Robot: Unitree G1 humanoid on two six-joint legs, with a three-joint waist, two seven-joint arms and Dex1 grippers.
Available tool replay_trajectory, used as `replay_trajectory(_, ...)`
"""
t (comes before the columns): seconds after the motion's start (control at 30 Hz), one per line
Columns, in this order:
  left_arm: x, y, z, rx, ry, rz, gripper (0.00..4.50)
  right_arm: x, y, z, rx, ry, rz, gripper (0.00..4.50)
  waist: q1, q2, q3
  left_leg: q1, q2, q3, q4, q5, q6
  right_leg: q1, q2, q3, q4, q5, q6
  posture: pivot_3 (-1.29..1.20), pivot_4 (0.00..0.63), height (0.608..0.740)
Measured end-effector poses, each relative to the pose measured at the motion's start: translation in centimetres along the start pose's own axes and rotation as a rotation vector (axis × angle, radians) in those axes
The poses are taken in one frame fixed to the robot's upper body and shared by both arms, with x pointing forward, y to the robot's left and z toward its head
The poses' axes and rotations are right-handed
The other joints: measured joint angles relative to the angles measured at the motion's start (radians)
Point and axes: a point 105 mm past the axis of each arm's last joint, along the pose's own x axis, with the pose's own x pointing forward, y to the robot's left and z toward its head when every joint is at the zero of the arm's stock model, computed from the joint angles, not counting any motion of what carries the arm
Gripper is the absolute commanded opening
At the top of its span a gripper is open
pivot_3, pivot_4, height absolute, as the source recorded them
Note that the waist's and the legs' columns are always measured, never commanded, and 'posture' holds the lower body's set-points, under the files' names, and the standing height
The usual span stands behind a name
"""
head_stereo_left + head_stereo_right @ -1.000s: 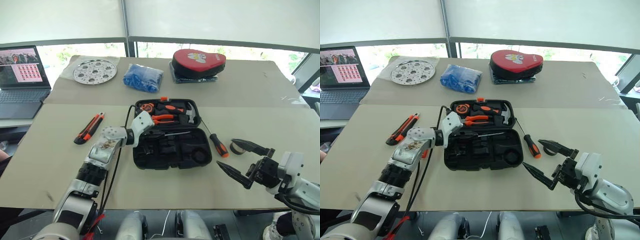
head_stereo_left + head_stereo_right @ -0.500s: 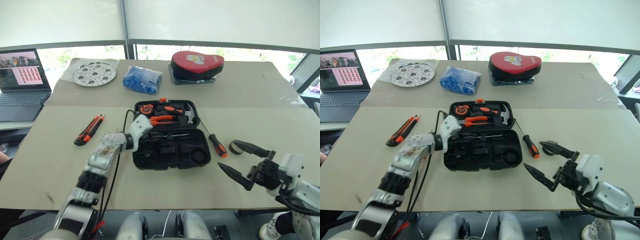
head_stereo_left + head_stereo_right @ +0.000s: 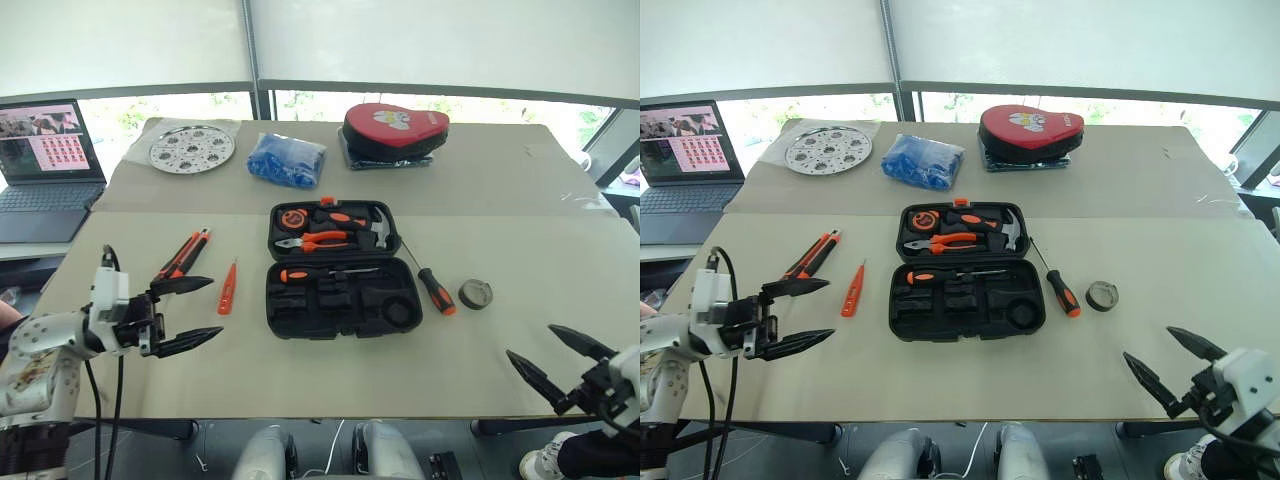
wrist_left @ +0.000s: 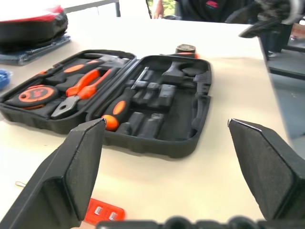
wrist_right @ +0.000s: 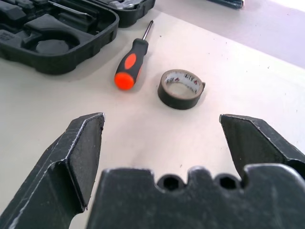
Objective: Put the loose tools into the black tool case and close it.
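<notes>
Our black tool case (image 3: 343, 268) lies open mid-table, one screwdriver (image 3: 325, 272) already slotted in it. From the head we see the utility knife (image 3: 180, 256) and slim tester (image 3: 228, 288) left of it. The left gripper (image 3: 198, 312) and right gripper (image 3: 548, 361) both gape wide, holding nothing. The right wrist view brings the tape roll (image 5: 180, 88) and second screwdriver (image 5: 131, 64) close.

The open tool case (image 3: 343, 268) occupies the middle of the table (image 3: 300, 375). On its left, passage is narrowed by a slim tester (image 3: 227, 288) and a utility knife (image 3: 181, 256); on its right, by a screwdriver (image 3: 432, 284) and a tape roll (image 3: 475, 294). Bare tabletop is left along the near edge.
</notes>
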Motion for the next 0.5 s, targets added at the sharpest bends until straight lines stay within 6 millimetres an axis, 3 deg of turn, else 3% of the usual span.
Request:
replay_trajectory(0.07,0.9,-0.7,0.1,-0.009,-0.032,-0.029,4.41,2.1,-0.5,1.6,-0.025,0.027,0.037,4.5,-0.002,0.001,-0.001,0.0,0.0,0.0,0.0,0.0,0.0,0.0,0.0,0.001,0.001,0.002,-0.003,0.0,0.15,0.74)
replay_trajectory(0.23,3.3,-1.6,0.1,-0.031,-0.09,-0.055,4.41,6.9,-0.8,3.3,-0.002,0.145,0.119,4.5,-0.002,0.0,0.0,-0.003,0.001,-0.001,0.0,0.0,-0.001,-0.002,0.007,-0.001,0.0,0.007,-0.002,0.0,0.15,0.74)
replay_trajectory(0.5,4.7,-1.8,1.3,0.001,-0.124,-0.053,4.41,11.1,0.3,1.3,0.052,0.408,0.236,4.5,-0.002,0.0,0.0,-0.01,0.0,-0.002,0.001,0.0,0.0,-0.006,0.007,-0.003,-0.004,0.007,-0.001,0.0,0.15,0.74)
